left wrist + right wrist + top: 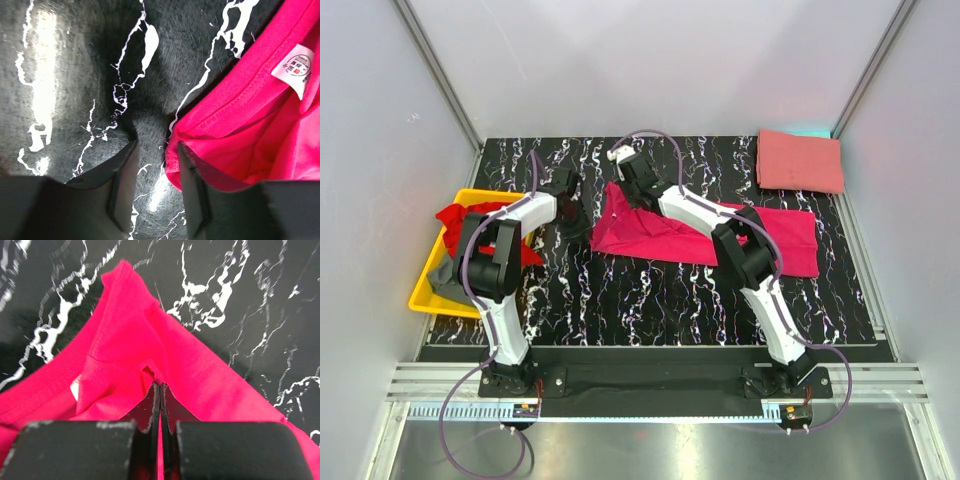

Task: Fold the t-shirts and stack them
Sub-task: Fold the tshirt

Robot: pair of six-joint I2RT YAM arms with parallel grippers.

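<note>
The magenta t-shirt (pixel 790 240) lies spread across the middle of the black marbled table (pixel 650 300). My right gripper (pixel 160 386) is shut on a raised fold of this shirt (pixel 125 340) near its back left corner, and shows in the top view at the gripper (pixel 632 190). My left gripper (pixel 156 150) is open at the shirt's left edge (pixel 260 115). Its right finger (pixel 192 190) rests against the hem, and a bit of cloth pokes into the gap. In the top view this gripper (pixel 575 222) hangs just left of the shirt. A salmon t-shirt (pixel 800 160) lies folded at the back right.
A yellow bin (pixel 425 290) stands at the table's left edge, holding a crumpled red t-shirt (pixel 455 215) and a grey one (pixel 445 275). Grey walls close in the table on three sides. A white label (pixel 295 70) shows inside the magenta collar.
</note>
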